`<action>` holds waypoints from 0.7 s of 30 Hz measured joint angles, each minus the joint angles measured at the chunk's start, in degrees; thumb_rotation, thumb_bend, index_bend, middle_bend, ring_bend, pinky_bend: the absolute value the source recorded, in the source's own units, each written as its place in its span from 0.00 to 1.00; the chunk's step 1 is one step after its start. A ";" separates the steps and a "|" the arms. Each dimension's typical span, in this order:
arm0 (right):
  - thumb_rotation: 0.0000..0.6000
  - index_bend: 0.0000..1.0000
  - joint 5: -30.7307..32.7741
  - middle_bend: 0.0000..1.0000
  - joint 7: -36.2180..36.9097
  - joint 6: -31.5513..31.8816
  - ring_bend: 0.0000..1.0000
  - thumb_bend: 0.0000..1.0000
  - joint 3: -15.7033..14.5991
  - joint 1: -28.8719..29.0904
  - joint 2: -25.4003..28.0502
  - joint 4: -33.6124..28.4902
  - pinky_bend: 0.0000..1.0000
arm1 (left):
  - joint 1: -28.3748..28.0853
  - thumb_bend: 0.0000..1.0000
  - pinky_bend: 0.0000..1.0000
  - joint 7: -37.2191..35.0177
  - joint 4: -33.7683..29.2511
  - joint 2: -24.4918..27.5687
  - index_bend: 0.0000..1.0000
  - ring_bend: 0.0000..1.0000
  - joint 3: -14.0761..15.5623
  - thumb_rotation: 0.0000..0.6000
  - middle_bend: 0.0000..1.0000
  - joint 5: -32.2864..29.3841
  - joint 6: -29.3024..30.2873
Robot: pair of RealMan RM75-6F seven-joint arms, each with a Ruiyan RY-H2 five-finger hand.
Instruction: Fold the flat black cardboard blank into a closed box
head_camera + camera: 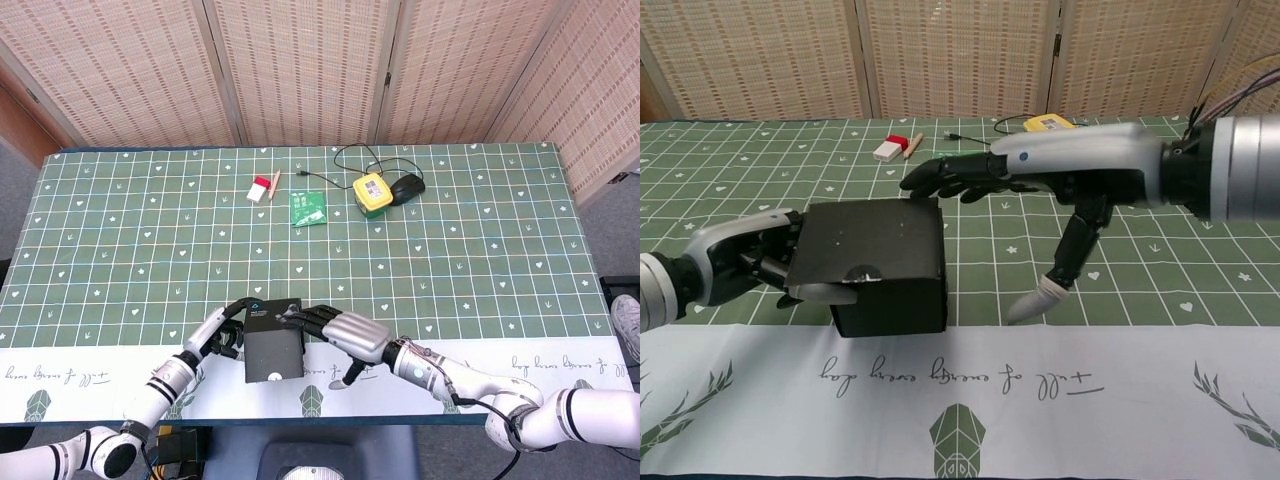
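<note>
The black box (888,268) stands at the lower left of centre in the chest view, on the green part of the surface (1160,270) just above the white border strip. In the head view the same box (272,342) sits at the bottom centre of the frame. Its lid panel lies nearly flat over the body, tilted slightly down toward the camera, with the front edge overhanging the front wall and not visibly tucked.

The left hand (745,262) is against the left wall of the box; its fingers (825,293) curl round the left front corner, bracing the body. The right hand (1040,175) comes in from the right of the frame, palm down. Its fingers (940,180) are extended and close together, lying over the rear right edge of the lid; whether they press on it cannot be confirmed. The thumb hangs down to the right, apart from the box, so this hand clamps nothing.

Governing relation: the loose front edge of the lid lies toward the lower part of the frame from the right fingers, which sit at the rear edge. The right hand is above the lid and is judged better placed to push it shut, while the left hand steadies the wall
</note>
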 measured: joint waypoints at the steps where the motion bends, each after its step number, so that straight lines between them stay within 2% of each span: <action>1: 1.00 0.00 0.26 0.02 -1.73 -0.04 0.00 0.00 -0.05 -0.08 -0.05 -0.31 0.01 | 0.10 0.02 0.81 0.08 -0.07 0.02 0.27 0.67 0.02 1.00 0.32 -0.04 0.04; 6: 1.00 0.00 2.14 0.02 -10.61 -0.04 0.00 0.00 -0.12 -0.55 -0.54 -1.82 0.01 | 0.44 0.02 0.81 0.72 0.14 -0.22 0.26 0.67 -0.13 1.00 0.32 -0.63 0.27; 11: 1.00 0.00 6.03 0.05 -15.65 -0.42 0.00 0.00 0.86 -0.55 -1.68 -3.07 0.01 | 0.71 0.02 0.81 1.96 0.53 -1.07 0.26 0.67 -0.52 1.00 0.32 -1.97 0.45; 16: 1.00 0.00 9.24 0.14 -21.00 0.64 0.10 0.00 2.11 -0.61 -3.71 -3.31 0.10 | 1.01 0.02 0.81 4.31 0.52 -1.81 0.24 0.67 -0.73 1.00 0.32 -3.63 0.61; 21: 1.00 0.00 14.12 0.17 -28.38 2.24 0.15 0.00 3.43 -0.41 -6.98 -2.78 0.16 | 1.22 0.02 0.81 8.27 0.63 -3.34 0.23 0.67 -0.96 1.00 0.32 -5.57 1.02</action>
